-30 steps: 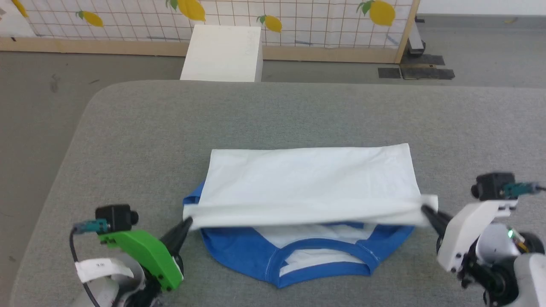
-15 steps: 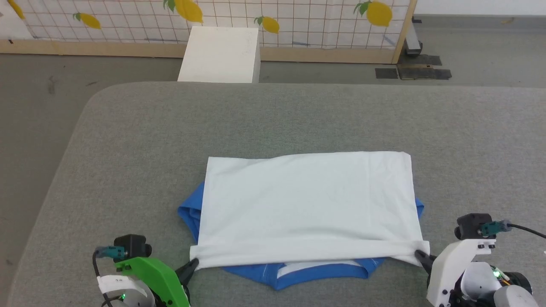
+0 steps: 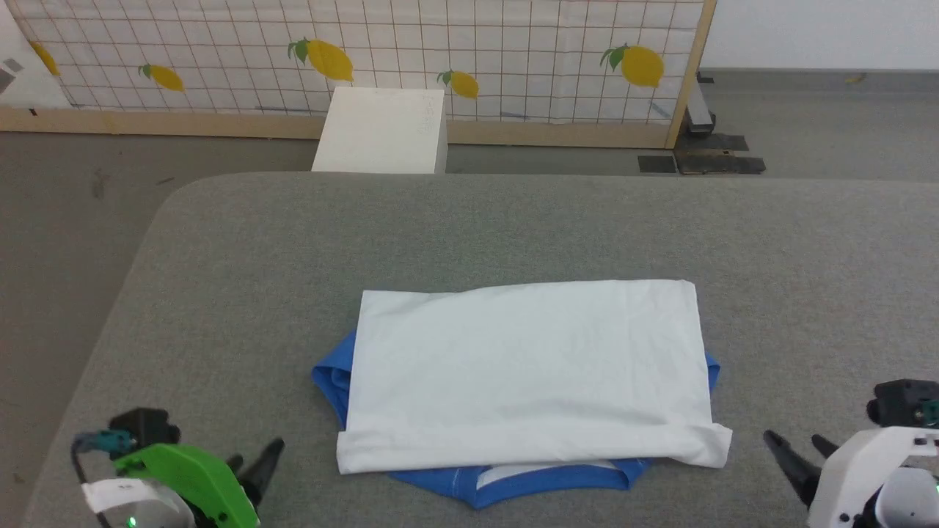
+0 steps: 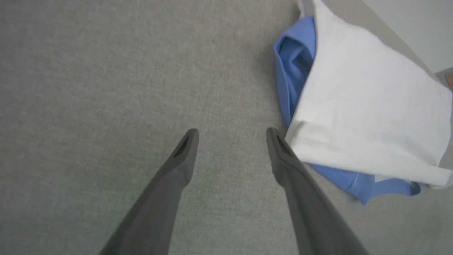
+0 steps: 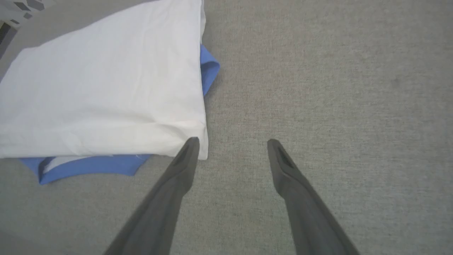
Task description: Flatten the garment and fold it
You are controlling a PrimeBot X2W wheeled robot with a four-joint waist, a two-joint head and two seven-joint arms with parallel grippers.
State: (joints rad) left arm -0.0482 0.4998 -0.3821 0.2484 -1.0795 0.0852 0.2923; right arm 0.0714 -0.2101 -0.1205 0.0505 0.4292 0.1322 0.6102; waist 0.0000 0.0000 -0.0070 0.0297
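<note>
The garment (image 3: 528, 374) lies folded in half on the grey padded table (image 3: 513, 220), its white body laid over the blue sleeves and neckband, which peek out along the near edge and at both sides. My left gripper (image 3: 255, 453) stands open at the lower left, apart from the shirt's near-left corner. In the left wrist view the left gripper (image 4: 231, 131) is empty, its right finger beside the garment (image 4: 371, 106). My right gripper (image 3: 792, 438) is open beside the near-right corner. In the right wrist view the right gripper (image 5: 233, 141) holds nothing, next to the garment (image 5: 106, 88).
A white box (image 3: 381, 128) stands on the floor beyond the table's far edge, in front of a lemon-print grid panel (image 3: 440, 51). Dark floor plates (image 3: 700, 163) lie at the far right. The table's rounded left edge (image 3: 139, 249) drops to the floor.
Both grippers have let go of the white hem, opened, and drawn outward and back. The folded-over half now lies flat on the blue part. The head camera has tilted slightly.
</note>
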